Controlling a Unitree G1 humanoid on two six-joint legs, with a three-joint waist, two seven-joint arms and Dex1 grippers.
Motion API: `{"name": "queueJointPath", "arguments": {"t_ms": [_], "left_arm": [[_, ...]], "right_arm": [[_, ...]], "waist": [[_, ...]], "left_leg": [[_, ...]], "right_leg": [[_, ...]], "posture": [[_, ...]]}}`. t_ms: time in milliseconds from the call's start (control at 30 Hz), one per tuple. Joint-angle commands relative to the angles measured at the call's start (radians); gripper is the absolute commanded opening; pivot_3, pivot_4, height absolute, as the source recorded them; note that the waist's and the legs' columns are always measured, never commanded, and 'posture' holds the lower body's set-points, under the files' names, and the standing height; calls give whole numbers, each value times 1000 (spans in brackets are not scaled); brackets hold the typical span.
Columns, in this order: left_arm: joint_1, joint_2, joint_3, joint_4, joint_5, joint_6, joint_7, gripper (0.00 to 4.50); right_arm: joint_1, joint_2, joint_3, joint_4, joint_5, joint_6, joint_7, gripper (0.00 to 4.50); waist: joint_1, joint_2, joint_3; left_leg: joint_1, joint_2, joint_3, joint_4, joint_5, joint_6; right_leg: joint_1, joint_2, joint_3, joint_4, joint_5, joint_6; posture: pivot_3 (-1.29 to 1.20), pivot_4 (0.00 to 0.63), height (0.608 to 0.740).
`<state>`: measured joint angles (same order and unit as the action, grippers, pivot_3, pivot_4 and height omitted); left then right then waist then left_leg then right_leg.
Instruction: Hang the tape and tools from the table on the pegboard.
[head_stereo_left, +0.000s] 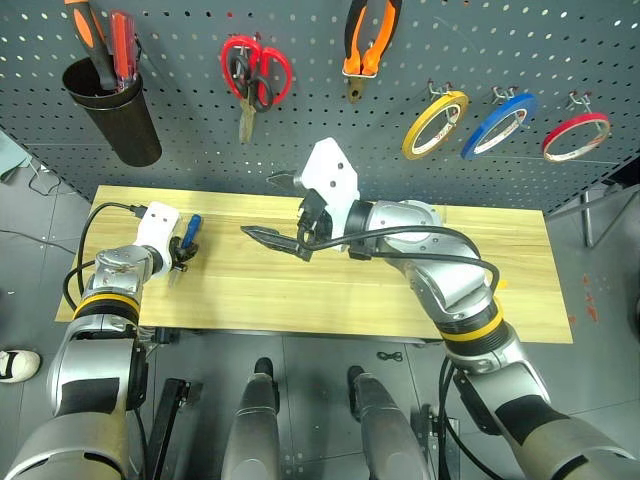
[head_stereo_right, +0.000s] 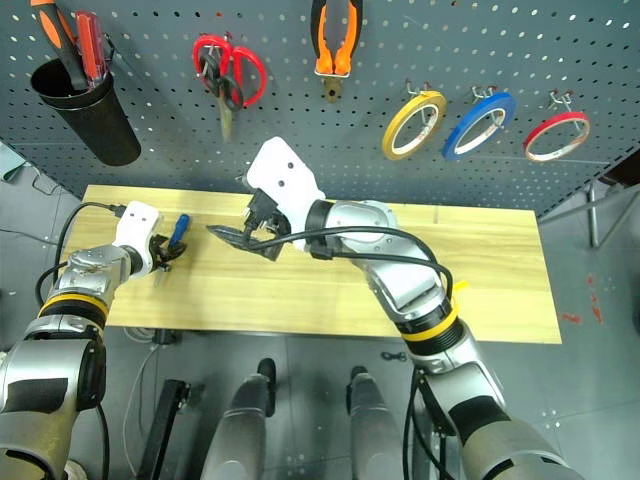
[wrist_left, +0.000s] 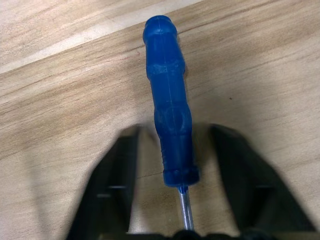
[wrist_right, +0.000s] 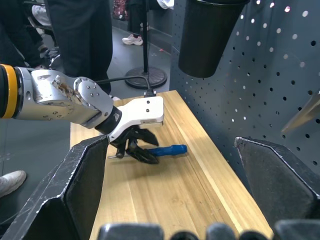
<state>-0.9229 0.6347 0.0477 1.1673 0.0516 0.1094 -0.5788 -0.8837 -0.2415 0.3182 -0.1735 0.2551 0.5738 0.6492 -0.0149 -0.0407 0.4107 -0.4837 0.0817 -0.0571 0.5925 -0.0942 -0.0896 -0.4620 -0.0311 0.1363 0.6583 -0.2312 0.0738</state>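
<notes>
The slim blue-handled screwdriver (wrist_left: 170, 110) lies on the light wooden table (head_stereo_left: 400, 290) near its left end. My left gripper (head_stereo_left: 180, 255) is low over it, open, one finger on each side of the handle's lower end with small gaps. My right gripper (head_stereo_left: 265, 207) hovers wide open over the table's middle, pointing left and holding nothing. On the pegboard (head_stereo_left: 500, 40) hang the red tape (head_stereo_left: 575, 135), the orange-and-black pliers (head_stereo_left: 370, 40) and small black-handled scissors (head_stereo_left: 262, 93) on the same hook as red scissors.
A black cup (head_stereo_left: 110, 105) on the pegboard's left holds orange and red screwdrivers. Yellow (head_stereo_left: 435, 123) and blue (head_stereo_left: 498, 125) rolls hang beside the red one. A person's legs (wrist_right: 75, 30) stand beyond the table's left end.
</notes>
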Motion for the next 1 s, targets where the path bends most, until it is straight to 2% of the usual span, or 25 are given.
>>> {"name": "queueJointPath", "arguments": {"t_ms": [33,167,233,333,433,500,567,700,767,867,1000], "left_arm": [[-10,21,-5,27,19,-5,16,296],[-3,16,16,-20,-15,12,-16,317],[34,14,30,-116,-47,26,-58,317],[216,23,56,-511,-111,138,-101,317],[419,-9,146,-1006,-267,399,-77,317],[496,-31,203,-1259,-357,530,-40,317],[511,-48,251,-1415,-411,594,3,317],[440,-86,334,-1571,-502,638,99,317],[412,-98,345,-1599,-518,627,128,317],[347,-99,342,-1609,-526,619,173,317],[208,-105,325,-1530,-512,567,220,317]], "right_arm": [[-8,2,-22,-24,-1,-10,6,4500],[4,-18,-46,-39,13,-5,17,4500],[24,-34,-87,-72,46,-3,31,4500],[71,-58,-172,-151,127,6,55,4500],[93,-80,-235,-222,207,53,52,4500],[73,-72,-284,-244,265,81,28,4500],[29,-49,-327,-243,312,89,-3,4500],[-84,-10,-382,-198,375,95,-58,4500],[-98,-14,-380,-175,363,76,-64,4500],[-122,-16,-382,-135,364,56,-59,4500],[-157,-10,-390,-74,352,5,-57,4500]], "waist": [[1,0,0],[1,0,0],[1,0,0],[1,0,0],[1,0,0],[4,0,0],[5,0,0],[4,0,0],[4,0,0],[6,0,0],[19,0,0]], "left_leg": [[0,0,0,0,0,0],[0,0,0,0,0,0],[0,0,0,0,0,0],[-1,0,0,-2,0,0],[-1,1,0,-4,0,-1],[-1,2,0,-3,0,-1],[-1,3,0,-2,2,-1],[-1,3,0,-2,7,0],[-1,3,0,-1,7,0],[0,2,0,-2,7,1],[-5,2,0,-2,7,1]], "right_leg": [[0,0,0,0,0,0],[0,0,0,0,-1,1],[0,0,0,0,-1,1],[0,-1,0,-1,1,-1],[0,-1,-2,1,1,-2],[0,-1,-3,2,1,-3],[0,-1,-7,4,-1,-4],[1,-2,-9,5,-5,3],[2,-3,-9,4,-4,3],[3,-4,-10,2,-5,4],[1,-5,-13,1,-2,-1]], "posture": [[28,410,740],[33,411,740],[33,411,740],[52,410,740],[77,408,740],[96,406,740],[106,404,740],[114,389,740],[133,404,740],[135,381,740],[137,374,740]]}}
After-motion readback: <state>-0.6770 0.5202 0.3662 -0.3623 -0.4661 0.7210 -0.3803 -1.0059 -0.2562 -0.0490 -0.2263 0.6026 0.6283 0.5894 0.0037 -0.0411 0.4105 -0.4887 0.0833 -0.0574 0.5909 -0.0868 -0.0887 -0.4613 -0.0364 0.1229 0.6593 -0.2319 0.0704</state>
